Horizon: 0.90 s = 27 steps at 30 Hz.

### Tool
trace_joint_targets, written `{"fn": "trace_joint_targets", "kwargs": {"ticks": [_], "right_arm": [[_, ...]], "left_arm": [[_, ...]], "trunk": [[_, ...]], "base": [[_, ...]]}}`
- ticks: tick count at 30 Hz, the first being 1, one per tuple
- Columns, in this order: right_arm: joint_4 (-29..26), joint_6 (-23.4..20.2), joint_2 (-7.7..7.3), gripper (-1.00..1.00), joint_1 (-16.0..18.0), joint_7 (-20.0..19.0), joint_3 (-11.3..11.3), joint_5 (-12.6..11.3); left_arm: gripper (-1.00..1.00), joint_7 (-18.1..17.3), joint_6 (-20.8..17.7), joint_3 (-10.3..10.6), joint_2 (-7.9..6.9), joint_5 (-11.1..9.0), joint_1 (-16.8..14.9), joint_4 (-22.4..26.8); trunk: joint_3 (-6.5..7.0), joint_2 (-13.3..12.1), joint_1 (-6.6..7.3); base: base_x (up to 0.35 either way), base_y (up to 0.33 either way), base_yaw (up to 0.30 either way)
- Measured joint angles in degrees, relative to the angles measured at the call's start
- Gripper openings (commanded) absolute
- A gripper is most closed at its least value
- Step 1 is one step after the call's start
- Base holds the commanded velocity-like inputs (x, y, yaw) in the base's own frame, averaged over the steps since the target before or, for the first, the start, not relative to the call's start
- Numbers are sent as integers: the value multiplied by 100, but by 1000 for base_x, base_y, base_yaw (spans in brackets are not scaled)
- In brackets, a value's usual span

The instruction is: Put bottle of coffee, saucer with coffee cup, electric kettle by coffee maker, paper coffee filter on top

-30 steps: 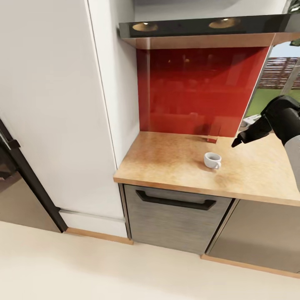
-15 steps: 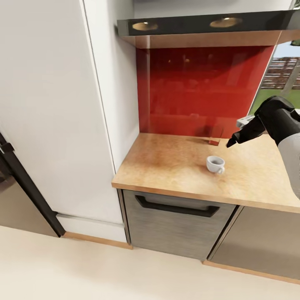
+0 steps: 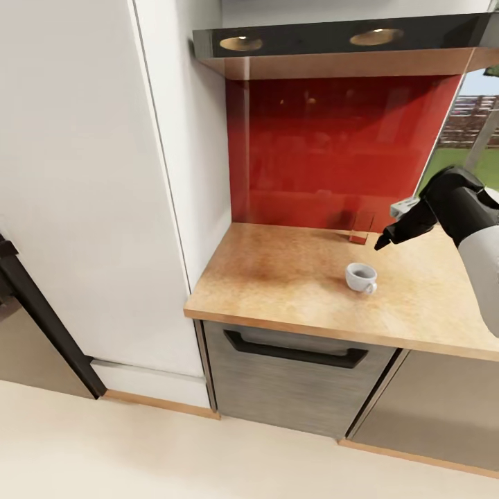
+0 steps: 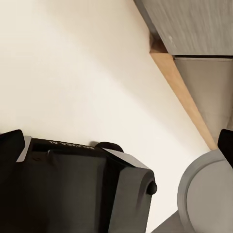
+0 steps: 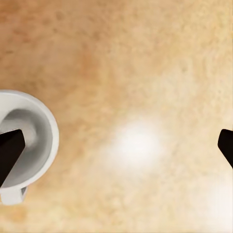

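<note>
head view: coffee cup (image 3: 361, 277) upright on countertop (image 3: 291, 277), right of centre, handle toward right-near, nothing in it. right gripper (image 3: 385, 240) hovers above counter, just far-right of cup, not touching. red backsplash (image 3: 333, 145) behind, black hood (image 3: 333, 43) over it, grey drawer (image 3: 294, 378) w/ black handle below. right wrist view: fingertips (image 5: 8, 150) spread wide, one tip over cup rim (image 5: 29, 141), nothing held. left wrist view: pale floor (image 4: 73, 73), cabinet base; left gripper state can't tell.

Small white coffee cup (image 3: 361, 277) upright, empty, on wood-grain countertop (image 3: 291, 277), handle frontward
</note>
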State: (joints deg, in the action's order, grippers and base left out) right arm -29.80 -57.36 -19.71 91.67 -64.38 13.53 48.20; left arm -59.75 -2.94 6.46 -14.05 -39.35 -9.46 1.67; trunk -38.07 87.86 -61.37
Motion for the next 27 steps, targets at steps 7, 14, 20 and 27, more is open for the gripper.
{"fn": "trace_joint_targets", "kwargs": {"ticks": [7,14,20,27], "right_arm": [[-2,53,-21,100,-320,29,-8,-13],[-15,247,-26,100,-513,45,-10,-23],[-36,267,-27,100,-536,37,-17,-26],[-42,270,-21,100,-540,35,-25,-31]], "left_arm": [[100,3,0,0,0,1,0,-2],[100,6,0,0,0,0,0,0],[100,8,0,0,0,1,0,0],[100,7,0,0,0,2,0,0]], "trunk": [[0,0,0],[0,0,0],[0,0,1],[0,0,1]], "base": [[1,0,0],[9,0,0],[104,0,0],[47,21,0]]}}
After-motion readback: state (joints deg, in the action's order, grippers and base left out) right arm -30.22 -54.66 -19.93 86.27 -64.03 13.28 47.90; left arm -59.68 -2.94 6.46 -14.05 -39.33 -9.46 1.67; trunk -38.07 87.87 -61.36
